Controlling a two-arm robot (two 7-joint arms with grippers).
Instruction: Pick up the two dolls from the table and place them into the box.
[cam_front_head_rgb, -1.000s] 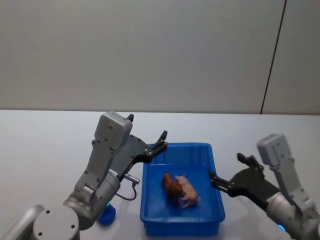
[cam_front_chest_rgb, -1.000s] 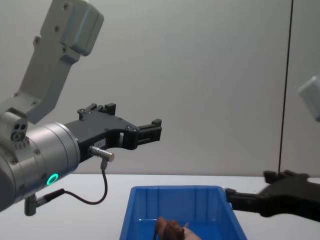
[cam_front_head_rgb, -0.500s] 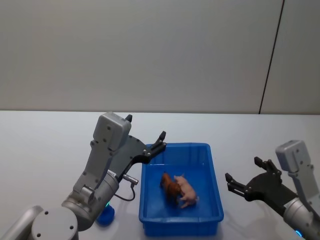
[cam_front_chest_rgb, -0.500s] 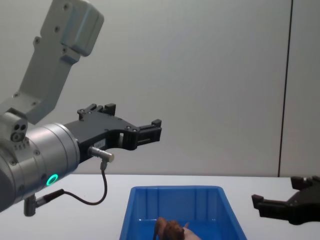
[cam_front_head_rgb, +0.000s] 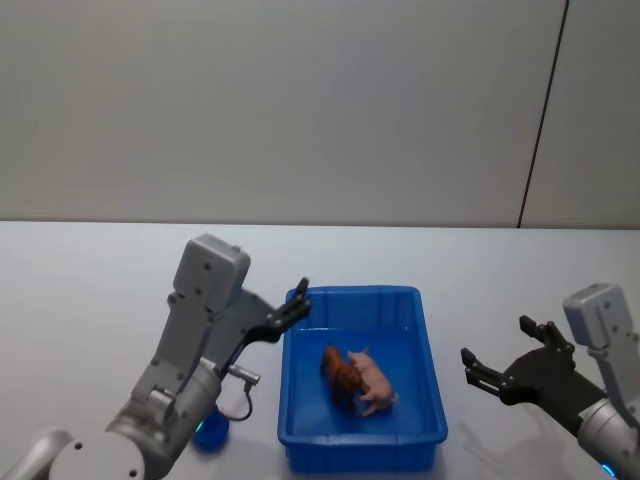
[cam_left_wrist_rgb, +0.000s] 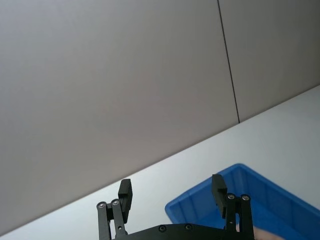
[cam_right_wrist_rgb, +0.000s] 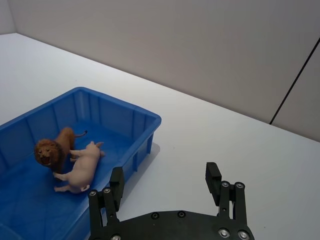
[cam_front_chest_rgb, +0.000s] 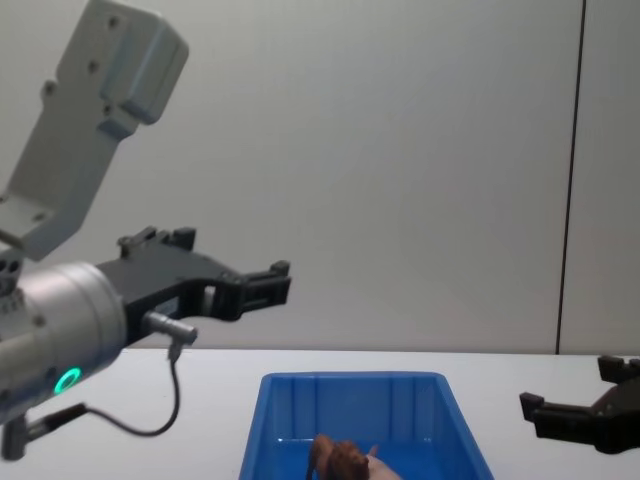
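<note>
Lying together on the floor of the blue box (cam_front_head_rgb: 402, 328), near its middle, the two dolls touch each other: the reddish-brown doll (cam_front_head_rgb: 341, 372), a maned lion, stands upright on the side nearer the robot's left, and the pale pink doll (cam_front_head_rgb: 373, 386) rests against it on the side nearer the robot's right, seemingly on its side with its legs out. The right wrist view gives the same pairing, lion (cam_right_wrist_rgb: 52, 149) beside pink figure (cam_right_wrist_rgb: 82, 168); in the chest view the lion's back (cam_front_chest_rgb: 336, 459) just shows inside the box. The box sits on the white counter (cam_front_head_rgb: 80, 290). The left end effector (cam_front_head_rgb: 296, 302) hangs in the air at the box's far left corner, well above the rim in the chest view (cam_front_chest_rgb: 279, 282), its fingers spread and holding nothing (cam_left_wrist_rgb: 171, 192). The right end effector (cam_front_head_rgb: 495, 342) hovers low over the counter to the right of the box, apart from it, its fingers also spread wide and empty (cam_right_wrist_rgb: 165, 179). A small blue object (cam_front_head_rgb: 214, 433) lies on the counter below the left arm, left of the box, partly hidden.
</note>
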